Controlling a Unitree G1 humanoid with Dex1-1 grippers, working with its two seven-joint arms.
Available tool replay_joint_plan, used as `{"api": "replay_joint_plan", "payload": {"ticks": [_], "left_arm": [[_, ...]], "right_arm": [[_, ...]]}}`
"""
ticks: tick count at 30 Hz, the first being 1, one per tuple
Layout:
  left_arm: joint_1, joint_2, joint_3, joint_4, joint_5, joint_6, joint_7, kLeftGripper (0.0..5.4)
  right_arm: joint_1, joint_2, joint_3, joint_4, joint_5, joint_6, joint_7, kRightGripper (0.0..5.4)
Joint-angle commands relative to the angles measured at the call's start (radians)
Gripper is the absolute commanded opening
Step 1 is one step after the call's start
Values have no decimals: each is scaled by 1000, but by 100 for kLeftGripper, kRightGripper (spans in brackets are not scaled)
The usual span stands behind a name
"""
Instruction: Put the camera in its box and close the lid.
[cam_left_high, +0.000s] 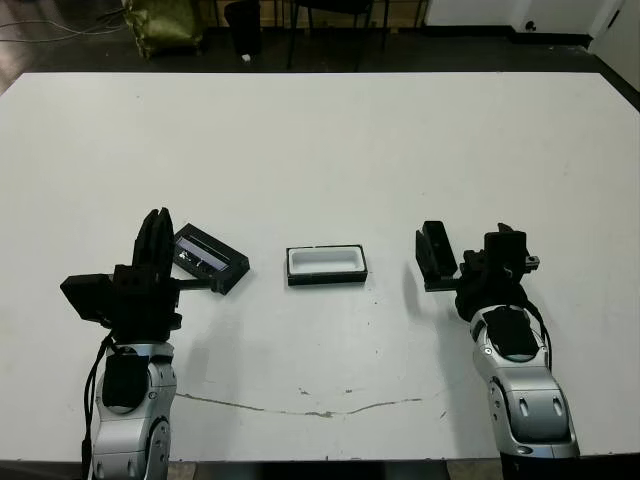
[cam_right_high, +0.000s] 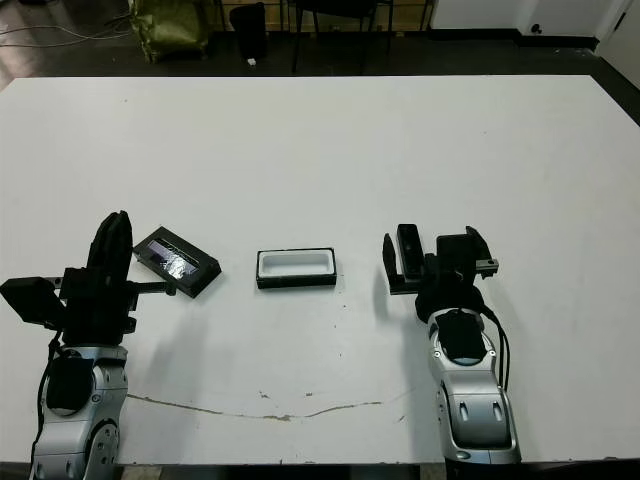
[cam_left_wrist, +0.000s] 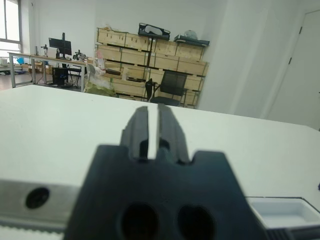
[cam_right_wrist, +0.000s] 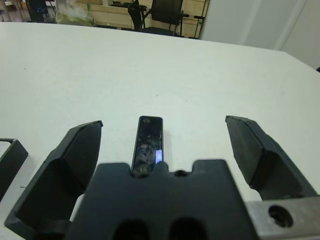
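Observation:
The camera (cam_right_wrist: 148, 144) is a slim black bar with a bluish glint, lying flat on the table between the fingers of my open right gripper (cam_right_wrist: 164, 122), which touch nothing. In the head views that gripper (cam_left_high: 468, 236) hovers right of the box and the camera shows between its fingers. The box (cam_left_high: 326, 265) is a shallow black tray with a white lining, open at the table's middle; it also shows as the box (cam_left_wrist: 282, 212) in the left wrist view. The lid (cam_left_high: 210, 259), glossy black with a silvery strip, lies left of the box. My left gripper (cam_left_high: 157, 222) is shut just left of the lid, holding nothing.
A thin dark crack line (cam_left_high: 320, 410) runs across the white table (cam_left_high: 330, 150) near its front edge. Beyond the far edge are a green bag (cam_left_high: 165, 25) and chair legs. In the left wrist view, stacked wooden crates (cam_left_wrist: 150, 55) stand far behind.

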Motion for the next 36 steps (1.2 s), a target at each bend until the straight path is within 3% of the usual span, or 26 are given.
{"api": "replay_joint_plan", "payload": {"ticks": [1, 14, 29, 36], "left_arm": [[14, 10, 2, 17, -2, 0, -9, 0], [15, 8, 6, 18, -10, 3, -17, 0], [19, 9, 4, 12, -3, 8, -15, 0], [17, 10, 4, 15, -11, 5, -20, 0]], "right_arm": [[-2, -6, -9, 17, 20, 35, 10, 539], [-22, 18, -52, 25, 134, 118, 23, 539], [-25, 6, -37, 59, 125, 110, 18, 539], [-29, -4, -23, 58, 104, 144, 7, 539]]}}
